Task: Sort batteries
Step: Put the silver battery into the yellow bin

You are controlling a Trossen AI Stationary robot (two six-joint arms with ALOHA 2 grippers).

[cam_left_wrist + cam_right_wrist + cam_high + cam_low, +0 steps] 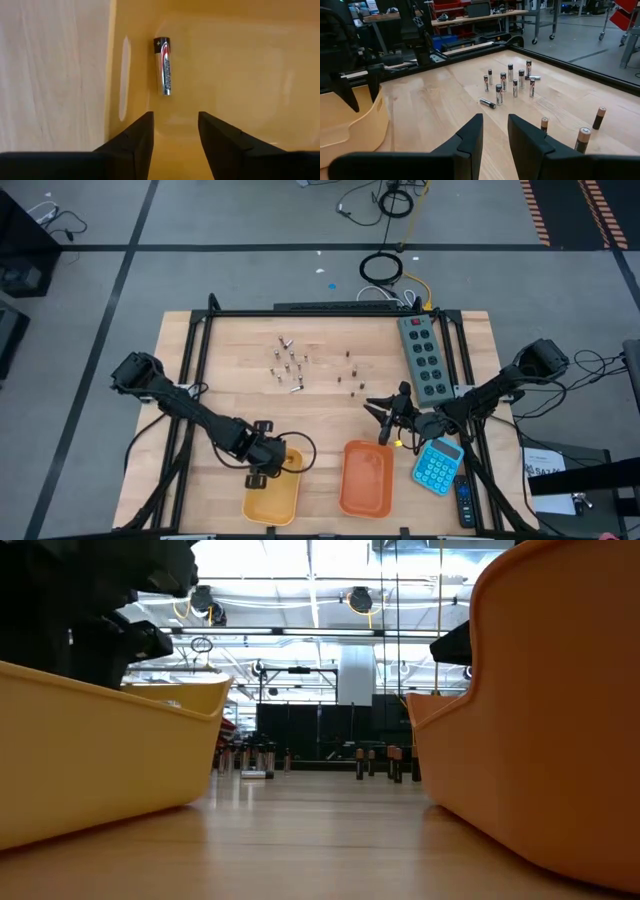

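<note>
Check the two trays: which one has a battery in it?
The yellow tray, under the left gripper: one silver battery lies inside. The orange tray looks empty.

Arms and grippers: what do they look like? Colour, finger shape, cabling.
Both arms are dark, near black, slim jointed links rising from bulky base housings at the table's side edges. The left gripper and right gripper each have two flat, matte black fingers tapering to angled tips. Thin black cables loop beside the left arm and trail from the right arm. No markings visible.
</note>
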